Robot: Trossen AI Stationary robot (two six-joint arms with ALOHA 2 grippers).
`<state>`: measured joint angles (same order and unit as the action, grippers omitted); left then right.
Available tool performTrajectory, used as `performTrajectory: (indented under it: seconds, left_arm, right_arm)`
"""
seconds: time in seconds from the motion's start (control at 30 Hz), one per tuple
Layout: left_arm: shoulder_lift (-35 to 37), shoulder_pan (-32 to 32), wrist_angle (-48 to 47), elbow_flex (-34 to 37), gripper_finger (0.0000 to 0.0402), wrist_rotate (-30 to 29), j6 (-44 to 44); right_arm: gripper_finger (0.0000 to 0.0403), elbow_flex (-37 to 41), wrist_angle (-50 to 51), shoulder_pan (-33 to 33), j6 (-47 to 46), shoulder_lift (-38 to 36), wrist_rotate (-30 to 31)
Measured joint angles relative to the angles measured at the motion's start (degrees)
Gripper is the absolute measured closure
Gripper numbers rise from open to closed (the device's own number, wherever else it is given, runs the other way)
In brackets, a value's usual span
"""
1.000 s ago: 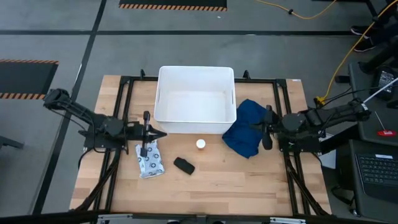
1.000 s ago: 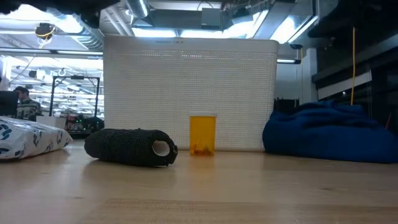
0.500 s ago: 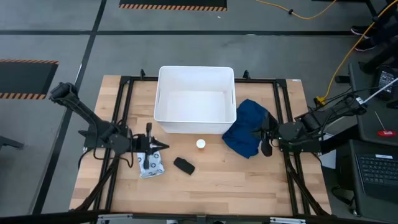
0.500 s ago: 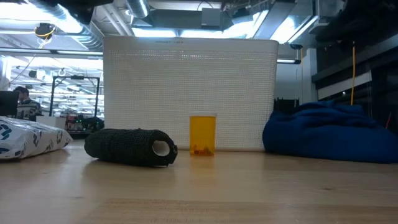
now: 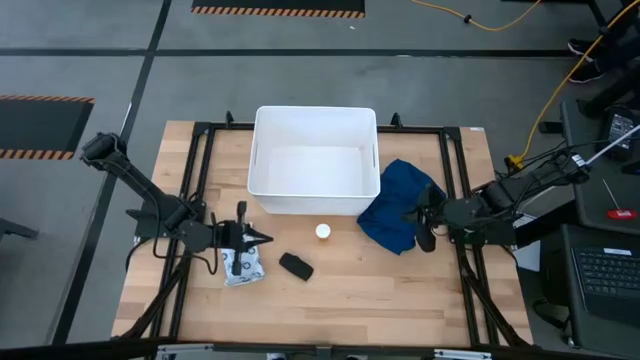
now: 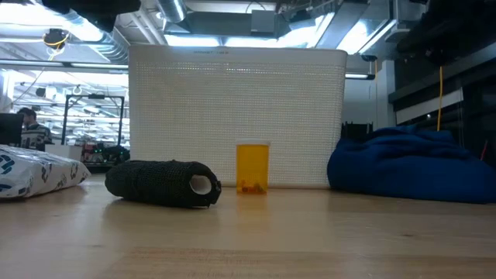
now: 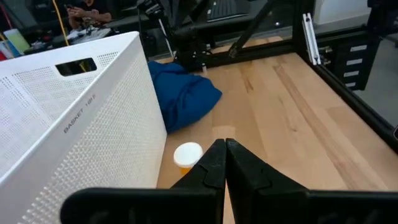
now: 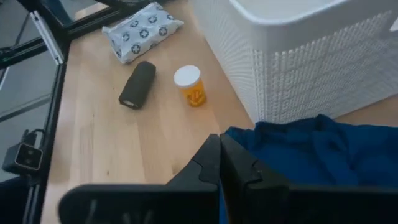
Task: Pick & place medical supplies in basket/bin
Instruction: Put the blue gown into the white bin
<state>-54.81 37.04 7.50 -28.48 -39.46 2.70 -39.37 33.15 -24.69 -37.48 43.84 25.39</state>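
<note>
The white bin (image 5: 315, 111) stands at the table's far middle. In front of its near wall the orange bottle (image 5: 323, 232) stands upright on its base. The black oblong (image 5: 295, 265) lies on its side. The dotted white packet (image 5: 242, 268) lies flat left of it, and the dark-blue cloth (image 5: 393, 205) is heaped against the bin's right near corner. My left gripper (image 5: 264, 238) is shut and hovers over the packet's far end, pointing right. My right gripper (image 5: 406, 212) is shut above the cloth, pointing left. The low view shows neither gripper near the table.
Black metal frame rails (image 5: 195, 200) run along the table's left and right sides under the arms. Bare wood (image 5: 340, 300) stretches along the near edge. Beyond the table stand a laptop (image 5: 605, 270) and cables, with a person (image 6: 29, 124) far off.
My left gripper has moved toward the table's near edge, from beside the bin's left near corner to over the packet, staying shut. My right gripper has shifted a little toward the near edge over the cloth. The supplies and the bin have not moved.
</note>
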Motion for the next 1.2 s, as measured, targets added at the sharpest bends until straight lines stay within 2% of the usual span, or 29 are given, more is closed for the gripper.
performTrajectory:
  seconds: [0.13, 0.3, 0.4, 0.5, 0.63, 0.77, 0.9, 1.2]
  left_arm:
    - [0.0, 0.0, 0.0, 0.0, 0.0398, 0.0, -2.7]
    - [0.0, 0.0, 0.0, 0.0, 0.0398, 0.0, -3.0]
    - [0.0, 0.0, 0.0, 0.0, 0.0398, 0.0, -3.0]
    - [0.0, 0.0, 0.4, 0.0, 0.0398, 0.0, -3.0]
    - [0.0, 0.0, 0.4, 0.0, 0.0398, 0.1, -2.8]
    - [0.0, 0.0, 1.0, 0.0, 0.0398, 0.1, -0.8]
    - [0.0, 0.0, 1.0, 0.0, 0.0398, 0.1, -0.4]
    - [0.0, 0.0, 1.3, 0.0, 0.0398, 0.1, -0.5]
  right_arm:
    - [0.0402, -6.6, 8.8, -0.6, -5.1, 5.6, -0.1]
    - [0.0402, -13.5, 20.8, -4.0, -19.1, 13.4, -1.3]
    - [0.0402, -16.4, 23.8, -7.2, -26.7, 17.4, -3.8]
    - [0.0402, -18.2, 24.7, -11.2, -31.7, 20.2, -3.8]
    - [0.0402, -17.4, 25.1, -16.4, -40.4, 21.7, 0.2]
    - [0.0402, -15.1, 26.6, -20.8, -53.0, 22.0, 2.0]
    - [0.0391, -12.5, 27.3, -22.6, -61.6, 22.0, 3.5]
    - [0.0357, -7.8, 28.7, -22.7, -70.3, 22.0, 2.8]
